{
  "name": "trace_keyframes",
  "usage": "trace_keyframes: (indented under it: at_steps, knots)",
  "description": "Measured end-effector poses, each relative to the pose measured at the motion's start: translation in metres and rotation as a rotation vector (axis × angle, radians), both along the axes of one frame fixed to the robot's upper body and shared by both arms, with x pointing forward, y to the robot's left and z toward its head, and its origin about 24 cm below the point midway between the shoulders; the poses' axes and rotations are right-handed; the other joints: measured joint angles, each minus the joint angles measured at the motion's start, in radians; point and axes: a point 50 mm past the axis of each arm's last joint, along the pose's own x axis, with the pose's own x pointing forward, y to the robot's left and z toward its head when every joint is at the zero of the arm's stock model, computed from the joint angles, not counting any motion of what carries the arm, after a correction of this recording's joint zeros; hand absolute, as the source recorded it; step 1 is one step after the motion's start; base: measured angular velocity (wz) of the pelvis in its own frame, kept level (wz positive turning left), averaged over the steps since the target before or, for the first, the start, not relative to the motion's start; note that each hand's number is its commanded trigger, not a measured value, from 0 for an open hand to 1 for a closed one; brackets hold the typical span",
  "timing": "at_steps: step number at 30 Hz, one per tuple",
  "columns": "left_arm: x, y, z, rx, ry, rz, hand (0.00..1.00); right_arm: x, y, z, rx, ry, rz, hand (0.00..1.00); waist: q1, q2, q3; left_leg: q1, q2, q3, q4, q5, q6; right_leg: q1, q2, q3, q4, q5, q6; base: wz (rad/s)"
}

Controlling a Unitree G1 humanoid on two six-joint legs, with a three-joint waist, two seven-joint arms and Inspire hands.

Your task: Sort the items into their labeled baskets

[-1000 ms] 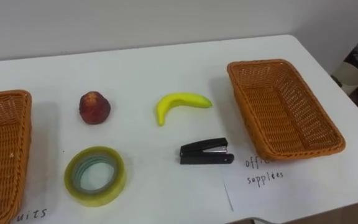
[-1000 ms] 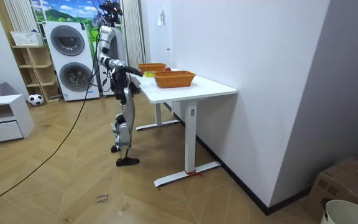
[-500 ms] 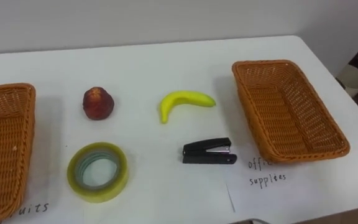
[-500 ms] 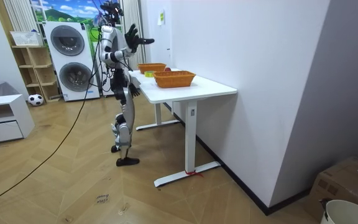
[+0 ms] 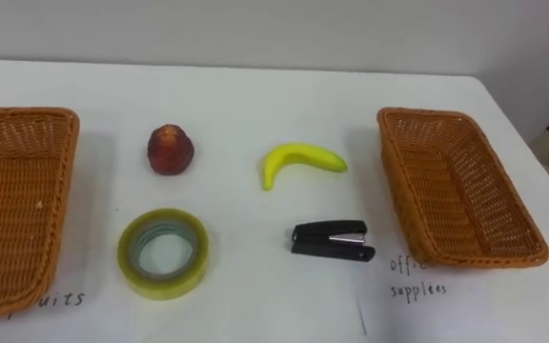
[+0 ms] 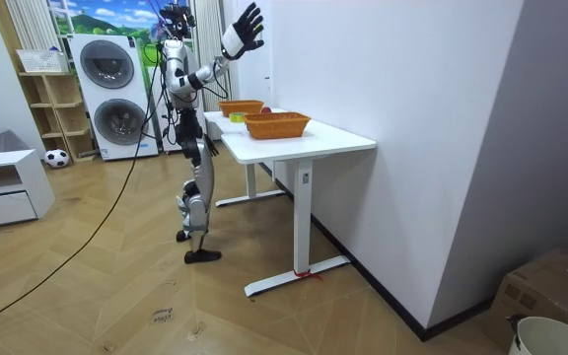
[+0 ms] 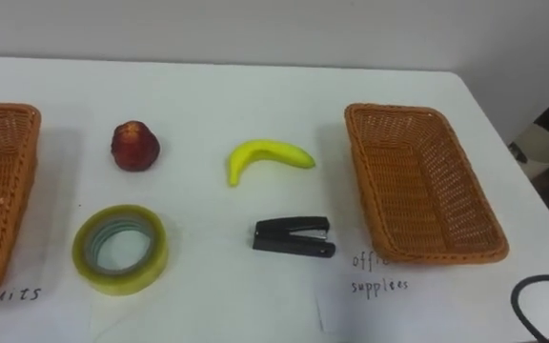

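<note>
**Fruit and office supplies lie unsorted between two baskets**

On the white table (image 5: 255, 95), an empty rectangular orange wicker basket (image 5: 17, 191) is seen at the far left. Just right of it a round red fruit (image 5: 171, 150) is set, with a yellowish roll of clear tape (image 5: 165, 286) lying flat nearer the robot. A yellow banana (image 5: 298, 157) is placed at the middle, and a black stapler (image 5: 332, 240) below it, apart from it. A second empty wicker basket (image 5: 456, 191) is found at the right.

In the room view the right hand (image 6: 245, 28) is raised high, fingers spread, nothing held. The left hand (image 6: 208, 146) is held low by the table's edge; it is open.
</note>
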Motion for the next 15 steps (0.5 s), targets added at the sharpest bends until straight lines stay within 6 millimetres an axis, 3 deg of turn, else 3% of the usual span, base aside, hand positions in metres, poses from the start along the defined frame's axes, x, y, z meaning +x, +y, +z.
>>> trace_keyframes:
  at_steps: [5,9,15]
  knots:
    - [0.002,0.000,-0.001,0.006,0.011,-0.022,0.00,0.017,0.022,0.005,-0.097,0.040,0.129,0.00,0.016,0.004,0.0000,0.000,0.001,-0.003,0.002,0.000,0.000,0.003,-0.002,-0.011,0.000,0.001,-0.001,0.01]
    - [0.004,-0.001,-0.001,0.004,0.013,-0.022,0.00,0.021,0.029,0.006,-0.137,0.073,0.202,0.00,0.031,0.003,-0.0005,0.002,0.000,-0.024,0.005,0.000,0.000,0.018,-0.007,-0.051,-0.002,0.001,-0.001,0.15]
    - [0.000,-0.001,-0.003,0.000,0.032,-0.017,0.00,0.029,0.045,-0.001,-0.188,0.151,0.335,0.00,0.050,0.004,0.0004,-0.002,-0.001,-0.030,0.007,0.000,0.000,0.019,-0.009,-0.061,-0.002,0.001,-0.001,0.03]
